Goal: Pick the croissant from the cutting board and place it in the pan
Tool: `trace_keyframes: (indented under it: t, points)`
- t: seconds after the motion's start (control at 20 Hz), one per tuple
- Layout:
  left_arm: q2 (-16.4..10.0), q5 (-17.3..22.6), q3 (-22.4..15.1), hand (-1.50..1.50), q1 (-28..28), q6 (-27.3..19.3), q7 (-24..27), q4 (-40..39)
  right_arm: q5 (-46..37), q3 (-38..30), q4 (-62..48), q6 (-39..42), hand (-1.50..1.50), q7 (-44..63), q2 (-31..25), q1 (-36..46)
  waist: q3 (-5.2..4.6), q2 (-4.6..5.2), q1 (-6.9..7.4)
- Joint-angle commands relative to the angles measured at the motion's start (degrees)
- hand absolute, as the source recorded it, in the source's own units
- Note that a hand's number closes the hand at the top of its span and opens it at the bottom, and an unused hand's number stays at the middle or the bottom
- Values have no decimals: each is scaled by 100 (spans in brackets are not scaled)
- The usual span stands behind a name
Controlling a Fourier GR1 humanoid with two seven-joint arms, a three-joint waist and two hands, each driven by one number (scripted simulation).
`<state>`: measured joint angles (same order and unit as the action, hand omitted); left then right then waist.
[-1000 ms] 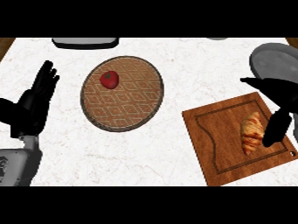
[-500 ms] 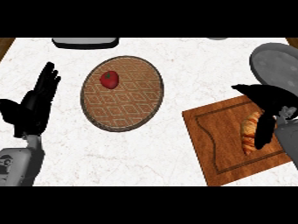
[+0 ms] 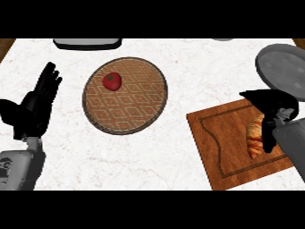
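Croissant lies on the cutting board at the right of the surface, my right hand draped over its far end; whether that hand has closed on it I cannot tell. My left hand rests open at left. A hold only on the tip could let the pastry slip short of the grey pan, which shows nothing inside. The woven plate carries a tomato.

Bright, even light; faint shadows, perhaps from overhead.

Croissant on cutting board, pan behind it
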<state>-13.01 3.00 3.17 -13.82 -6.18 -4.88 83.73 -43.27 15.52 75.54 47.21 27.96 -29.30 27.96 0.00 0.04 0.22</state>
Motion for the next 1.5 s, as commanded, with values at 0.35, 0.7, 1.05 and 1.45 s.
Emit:
trace_keyframes:
  t: [0.35,0.7,1.05,1.45]
  points:
    - [11,-85,72,0,293,153,-364,621,-757,-51,-433,-288,-150,-587,88,-410,2,-4,11]
    - [31,-128,206,0,127,245,-173,275,-1094,-102,-1023,-63,-150,-769,232,-119,1,-1,18]
    - [179,-210,259,0,-387,194,-46,-348,-1266,-84,-1262,-4,150,-1028,560,-121,0,2,-11]
    - [28,-213,263,0,126,369,-143,243,-1410,135,-649,175,150,-1475,447,-313,-1,-16,-14]
